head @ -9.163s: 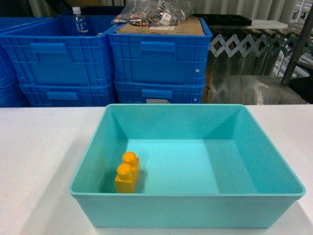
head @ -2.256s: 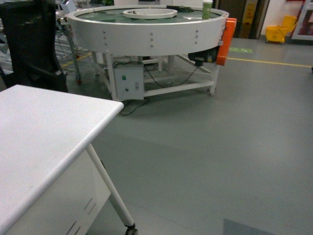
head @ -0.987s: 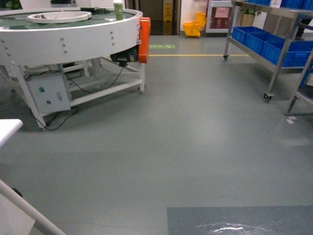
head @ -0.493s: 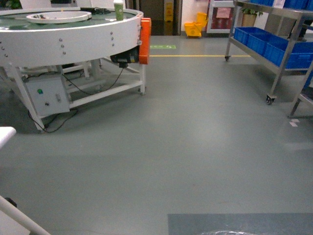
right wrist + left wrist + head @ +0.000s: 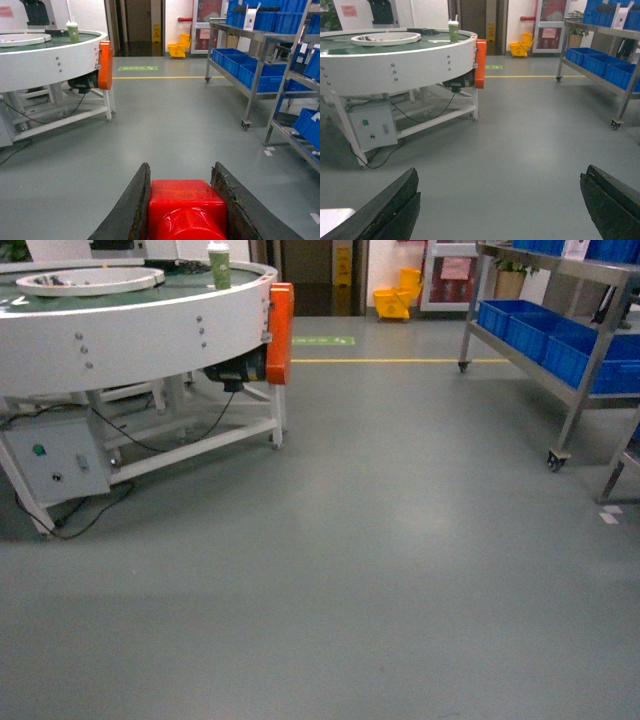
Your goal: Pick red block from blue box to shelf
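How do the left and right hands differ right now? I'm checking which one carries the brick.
The right hand is shut on the red block, both fingers pressed against its sides; the left hand holds nothing. The left hand's fingers stand wide apart with bare floor between them, while the right hand's sit close together. Both have dark fingers and point forward over the grey floor.

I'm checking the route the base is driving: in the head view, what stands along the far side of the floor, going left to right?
White round conveyor table with a green cup on top → its orange end panel → yellow mop bucket → the shelf holding dark blue crates.
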Available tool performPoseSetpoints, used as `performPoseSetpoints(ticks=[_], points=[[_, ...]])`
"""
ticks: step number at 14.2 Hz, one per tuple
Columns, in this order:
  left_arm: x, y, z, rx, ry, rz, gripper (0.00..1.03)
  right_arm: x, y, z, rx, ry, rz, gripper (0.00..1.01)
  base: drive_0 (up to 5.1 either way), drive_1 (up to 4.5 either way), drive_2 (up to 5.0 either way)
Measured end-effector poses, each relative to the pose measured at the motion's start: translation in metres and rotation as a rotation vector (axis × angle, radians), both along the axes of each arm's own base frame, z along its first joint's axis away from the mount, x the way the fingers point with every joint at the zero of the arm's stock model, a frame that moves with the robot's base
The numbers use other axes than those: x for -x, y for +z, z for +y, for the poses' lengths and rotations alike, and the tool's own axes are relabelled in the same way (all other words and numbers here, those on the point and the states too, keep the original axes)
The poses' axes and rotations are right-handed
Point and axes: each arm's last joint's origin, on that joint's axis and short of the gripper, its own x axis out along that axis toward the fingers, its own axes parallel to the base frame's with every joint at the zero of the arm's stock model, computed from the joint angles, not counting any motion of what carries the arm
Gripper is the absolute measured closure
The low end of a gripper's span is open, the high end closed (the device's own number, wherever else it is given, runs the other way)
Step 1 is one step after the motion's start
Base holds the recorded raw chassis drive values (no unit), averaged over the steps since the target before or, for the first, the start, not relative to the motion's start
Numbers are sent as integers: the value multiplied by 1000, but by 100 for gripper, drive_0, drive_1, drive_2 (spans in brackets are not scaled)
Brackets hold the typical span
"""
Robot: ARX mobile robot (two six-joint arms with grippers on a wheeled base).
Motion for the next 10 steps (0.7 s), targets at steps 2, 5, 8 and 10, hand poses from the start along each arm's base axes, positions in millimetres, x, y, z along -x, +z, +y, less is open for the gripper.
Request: performPoseSetpoints(ticks=[2, 5, 8, 10], points=[[0, 0, 0, 0, 0, 2, 5, 0, 0, 0, 0, 0, 2, 72, 9, 425, -407], [0, 0, 0, 0, -1, 1, 5, 0, 0, 0, 0, 0, 3, 72, 16, 444, -412], [0, 0, 0, 0, 0, -5, 5, 0, 0, 0, 0, 0, 0, 72, 16, 450, -417], [0, 0, 0, 0, 0, -2, 5, 0, 0, 0, 0, 0, -1, 72, 3, 436, -431]])
